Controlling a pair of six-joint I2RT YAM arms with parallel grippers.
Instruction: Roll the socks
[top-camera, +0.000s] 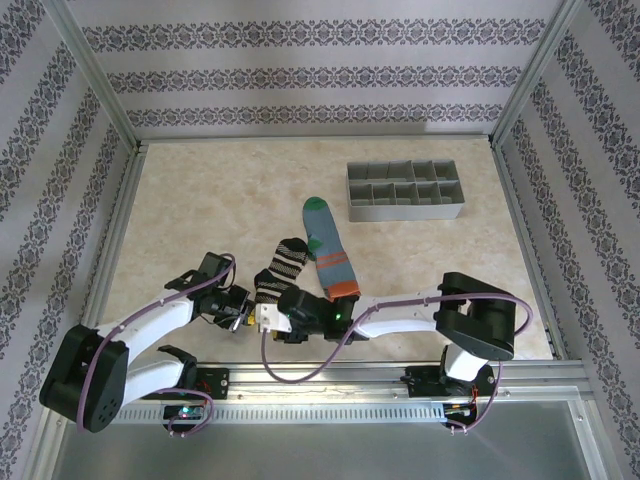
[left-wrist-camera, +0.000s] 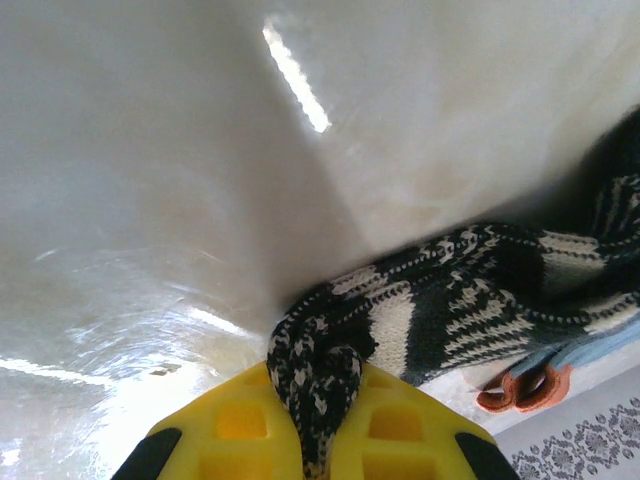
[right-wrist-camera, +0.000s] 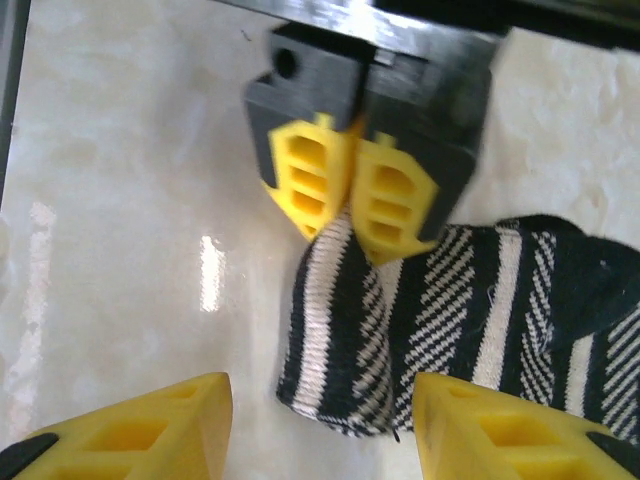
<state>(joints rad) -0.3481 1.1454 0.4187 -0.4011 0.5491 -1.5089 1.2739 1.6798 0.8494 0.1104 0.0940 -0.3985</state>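
Handling: light, limp knit with no stiffness, so I expect it to flop and drag rather than move as one piece.

Black striped sock (top-camera: 283, 265) lies close to the near edge of the tabletop (top-camera: 200, 200), left of centre, dark toe pointing to the far edge. Left gripper (left-wrist-camera: 315, 440) is clamped on its near end, with fabric bunched into a ridge between the yellow fingers (left-wrist-camera: 235, 435). The right wrist view confirms the pinch. Right gripper (right-wrist-camera: 320, 430) is apart, one finger either side of that same end, touching nothing.

Grey-blue sock (top-camera: 325, 250) lies just beside it on the right, green toe toward the far edge, orange cuff toward the near edge. I can't tell whether the two touch.

My read: knit grips the pads well, so a pinch on the end holds. A narrow pinch will only stretch it, though. For a roll I'd take the full width at the end and tuck.

Tabletop is beige marbled and glossy with glare streaks, and it looks slick. The sock will probably skid instead of rolling unless one end is pinned.

Grey compartment tray (top-camera: 405, 211) sits toward the far right corner, well apart. Patterned walls and aluminium frame rails box in the cell.
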